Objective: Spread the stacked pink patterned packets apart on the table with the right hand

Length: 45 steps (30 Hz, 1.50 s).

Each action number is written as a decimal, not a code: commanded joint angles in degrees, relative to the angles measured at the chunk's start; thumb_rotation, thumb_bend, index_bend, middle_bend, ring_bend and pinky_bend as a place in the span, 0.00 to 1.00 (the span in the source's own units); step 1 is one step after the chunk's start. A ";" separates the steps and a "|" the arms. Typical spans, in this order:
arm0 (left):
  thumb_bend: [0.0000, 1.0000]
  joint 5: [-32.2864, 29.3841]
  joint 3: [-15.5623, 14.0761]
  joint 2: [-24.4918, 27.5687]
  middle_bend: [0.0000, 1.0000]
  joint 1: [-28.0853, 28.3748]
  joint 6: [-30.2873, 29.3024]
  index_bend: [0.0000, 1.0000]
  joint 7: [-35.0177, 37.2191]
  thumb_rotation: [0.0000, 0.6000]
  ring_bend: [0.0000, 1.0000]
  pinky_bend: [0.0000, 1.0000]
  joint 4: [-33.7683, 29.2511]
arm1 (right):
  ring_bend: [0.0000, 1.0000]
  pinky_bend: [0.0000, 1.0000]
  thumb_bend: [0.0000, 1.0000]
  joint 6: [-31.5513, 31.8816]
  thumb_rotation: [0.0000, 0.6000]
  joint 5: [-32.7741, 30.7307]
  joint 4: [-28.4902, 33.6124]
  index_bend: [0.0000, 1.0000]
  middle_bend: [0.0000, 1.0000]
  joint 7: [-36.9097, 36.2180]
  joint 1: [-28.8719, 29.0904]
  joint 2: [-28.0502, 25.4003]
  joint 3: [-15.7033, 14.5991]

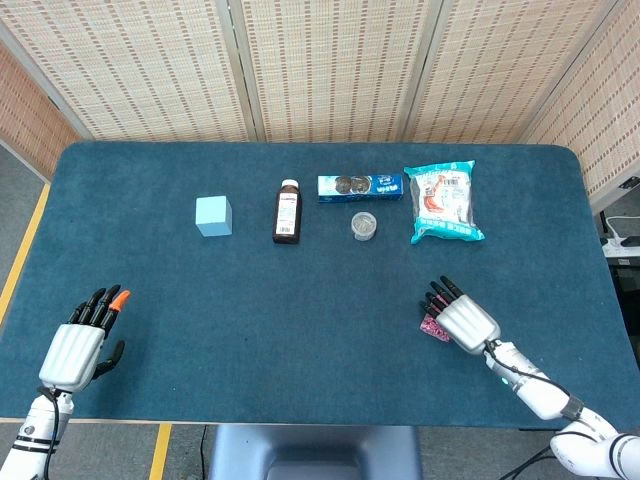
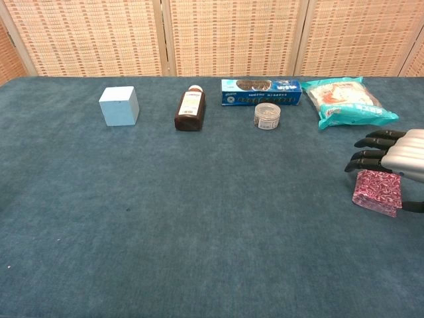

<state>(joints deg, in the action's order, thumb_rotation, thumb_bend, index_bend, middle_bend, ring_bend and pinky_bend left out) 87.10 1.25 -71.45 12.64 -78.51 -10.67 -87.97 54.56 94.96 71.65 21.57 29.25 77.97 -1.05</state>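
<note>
Over at the near right of the table (image 1: 300, 300), the right hand (image 1: 462, 318) hovers over the pink patterned packets (image 2: 377, 192), fingers spread and stretched forward, covering most of the stack from above; whether it touches them I cannot tell. Well behind stand a teal snack bag (image 1: 443, 203), a small round jar (image 1: 364, 226), a blue biscuit box (image 1: 360, 186), a brown bottle (image 1: 287, 212) and a pale blue cube (image 1: 213, 215). Far across, the left hand (image 1: 78, 348) rests with fingers extended, holding nothing.
</note>
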 commanded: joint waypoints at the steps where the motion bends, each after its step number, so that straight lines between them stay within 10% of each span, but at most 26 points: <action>1: 0.43 0.08 -0.07 0.13 0.00 -0.07 -0.14 0.00 -0.04 1.00 0.00 0.21 -0.17 | 0.00 0.00 0.20 0.01 1.00 -0.32 -0.10 0.18 0.16 0.32 0.30 0.28 0.07; 25: 0.43 -0.37 -0.05 0.45 0.00 0.08 0.21 0.00 1.01 1.00 0.00 0.21 0.11 | 0.04 0.00 0.20 1.56 1.00 -2.20 -1.89 0.33 0.23 1.58 0.75 2.50 -0.92; 45: 0.44 0.44 -0.25 0.90 0.00 -0.06 -0.49 0.00 1.90 1.00 0.00 0.21 -0.16 | 0.22 0.00 0.20 7.39 1.00 0.17 0.05 0.65 0.43 2.85 0.32 1.77 -1.25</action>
<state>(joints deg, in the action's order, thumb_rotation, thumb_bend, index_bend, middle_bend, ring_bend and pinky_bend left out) 87.47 1.03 -70.64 12.61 -78.96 -8.84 -88.04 61.62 94.91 71.19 24.11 29.57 80.09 -2.29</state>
